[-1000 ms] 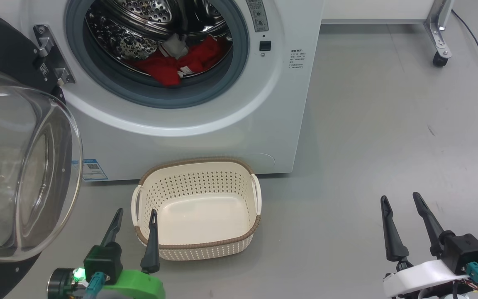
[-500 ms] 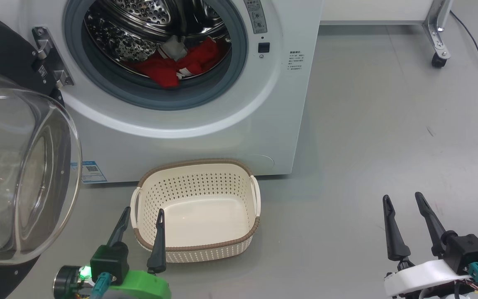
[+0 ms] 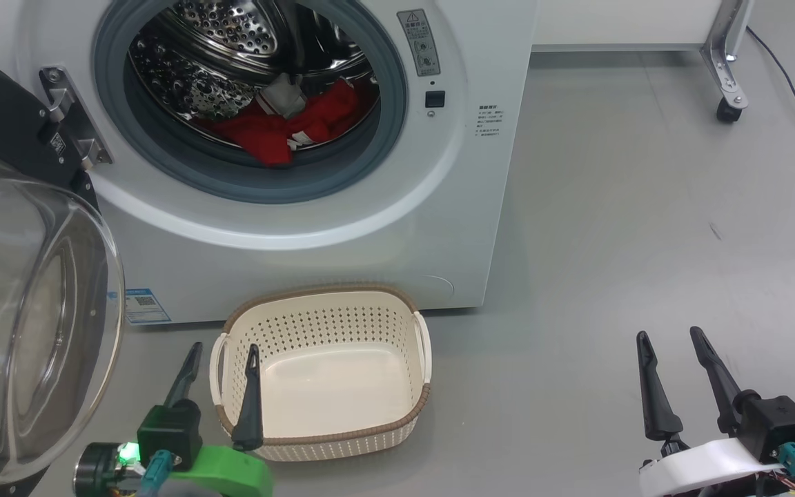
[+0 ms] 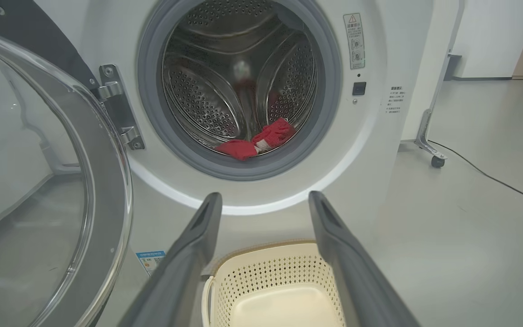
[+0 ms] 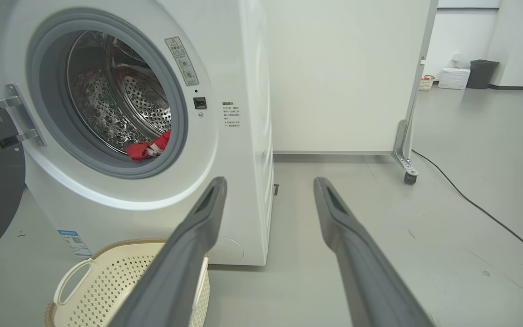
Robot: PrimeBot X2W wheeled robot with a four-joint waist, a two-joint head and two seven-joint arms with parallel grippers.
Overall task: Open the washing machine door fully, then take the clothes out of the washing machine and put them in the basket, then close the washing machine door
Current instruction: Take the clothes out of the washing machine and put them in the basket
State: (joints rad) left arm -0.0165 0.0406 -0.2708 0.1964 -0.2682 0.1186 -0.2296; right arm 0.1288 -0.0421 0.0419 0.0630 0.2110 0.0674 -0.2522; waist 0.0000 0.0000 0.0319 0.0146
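While clothes (image 3: 266,134) lie in drum (image 3: 225,27), distant bin (image 5: 482,73)

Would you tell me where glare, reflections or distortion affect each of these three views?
Head view: pale reflections streak the door glass, and the drum sparkles with highlights. Left wrist view: the steel mirrors the clothes as a red smear. Right wrist view: the wide lens bows the washing machine edge.

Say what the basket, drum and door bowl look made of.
Basket: likely moulded plastic, matte cream, punched holes, brown woven-look rim.
Drum: apparently stainless steel, shiny, perforated, mirror-like reflections.
Door bowl: clear glass or plastic, glossy highlights; can't tell which.
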